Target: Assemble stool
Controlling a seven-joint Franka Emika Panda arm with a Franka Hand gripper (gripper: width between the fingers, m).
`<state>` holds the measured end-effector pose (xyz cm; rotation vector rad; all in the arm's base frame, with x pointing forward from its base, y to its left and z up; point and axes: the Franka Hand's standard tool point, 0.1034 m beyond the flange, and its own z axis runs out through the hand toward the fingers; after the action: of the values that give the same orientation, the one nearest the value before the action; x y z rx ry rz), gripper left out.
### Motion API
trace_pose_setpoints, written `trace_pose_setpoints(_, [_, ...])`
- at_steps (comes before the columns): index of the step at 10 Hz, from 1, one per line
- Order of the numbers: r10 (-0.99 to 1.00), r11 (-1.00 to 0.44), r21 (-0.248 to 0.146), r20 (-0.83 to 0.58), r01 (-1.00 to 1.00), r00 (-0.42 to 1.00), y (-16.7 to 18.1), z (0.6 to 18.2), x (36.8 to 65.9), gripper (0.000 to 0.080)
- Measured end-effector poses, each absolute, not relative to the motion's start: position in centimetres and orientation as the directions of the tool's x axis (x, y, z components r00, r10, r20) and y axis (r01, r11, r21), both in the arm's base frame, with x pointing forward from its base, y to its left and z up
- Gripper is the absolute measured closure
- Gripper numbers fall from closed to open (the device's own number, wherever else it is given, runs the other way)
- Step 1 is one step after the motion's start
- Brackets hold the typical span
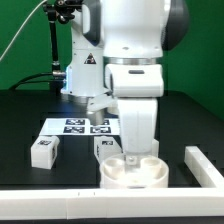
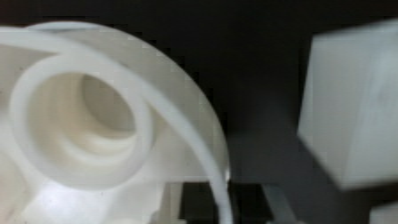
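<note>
The end effector (image 1: 133,160) points straight down at the seat (image 1: 120,178), which lies flat near the front of the dark surface (image 1: 25,115), close to where the front rail (image 1: 50,197) and the rail on the exterior view's right (image 1: 205,165) come toward each other. In the wrist view the seat's (image 2: 80,120) thin rim runs right into the narrow slot between the fingers of the end effector (image 2: 226,200), so the jaws look pinched together on that rim. My guess is that this grip lets the arm drag or steady the ring, perhaps against the rails, so it will not slide when legs are pressed into its sockets. Count: one seat and three legs on show. One leg (image 1: 42,151) sits well apart on the exterior view's left, another just beside the seat; the white block (image 2: 356,95) in the wrist view is probably one of them. A third leg is partly visible behind the end effector. One marker board (image 1: 85,126) lies behind.
</note>
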<state>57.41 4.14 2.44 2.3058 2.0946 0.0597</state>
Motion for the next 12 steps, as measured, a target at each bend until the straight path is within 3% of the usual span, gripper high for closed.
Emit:
trace_pose_setpoints(4, [0.984, -0.178, 0.053, 0.029, 0.983, 0.176, 8.1, 1.4, 57.6, 0.0771])
trace_pose_setpoints(10, [0.963, -0.267, 0.055, 0.038, 0.962, 0.265, 9.6, 1.4, 57.7, 0.0771])
trace_pose_setpoints(11, [0.963, -0.267, 0.055, 0.038, 0.962, 0.265, 9.5, 1.4, 57.7, 0.0663])
trace_pose_setpoints(12, [0.963, -0.267, 0.055, 0.038, 0.962, 0.265, 9.5, 1.4, 57.7, 0.0663])
